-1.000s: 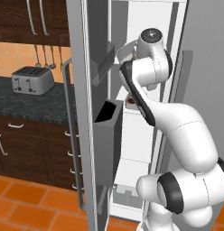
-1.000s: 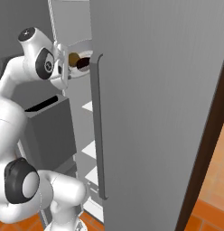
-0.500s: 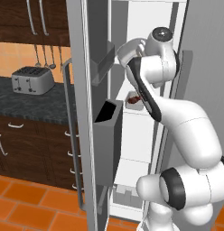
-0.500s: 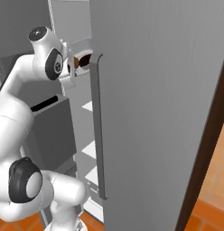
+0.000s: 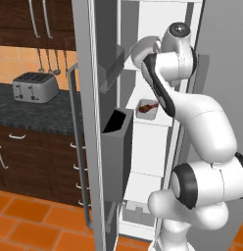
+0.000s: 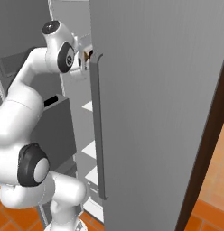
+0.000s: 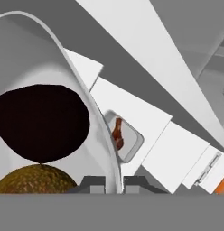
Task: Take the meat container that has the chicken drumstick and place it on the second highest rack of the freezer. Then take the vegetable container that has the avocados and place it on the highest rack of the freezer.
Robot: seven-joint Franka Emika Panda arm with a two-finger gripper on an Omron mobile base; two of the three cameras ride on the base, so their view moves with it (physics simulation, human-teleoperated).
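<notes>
Vegetable container (image 7: 46,67) tilted, pinched at rim by end effector (image 7: 114,182), holds avocados (image 7: 41,122); meat container (image 7: 129,140) holds chicken drumstick (image 7: 117,133), bone toward 12 o'clock

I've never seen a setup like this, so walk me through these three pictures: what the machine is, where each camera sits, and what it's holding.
This is a computer-rendered kitchen. The white jointed machine is a robot arm on a driving base, reaching into an open freezer. Two pictures come from cameras on the base, behind the arm to its left and right. The third looks along the hand itself. There the fingers are pinched shut on the rim of a round grey bowl holding a near-black avocado and a yellowish-brown one. Below, a small tray with a chicken drumstick already sits on a white shelf.
</notes>
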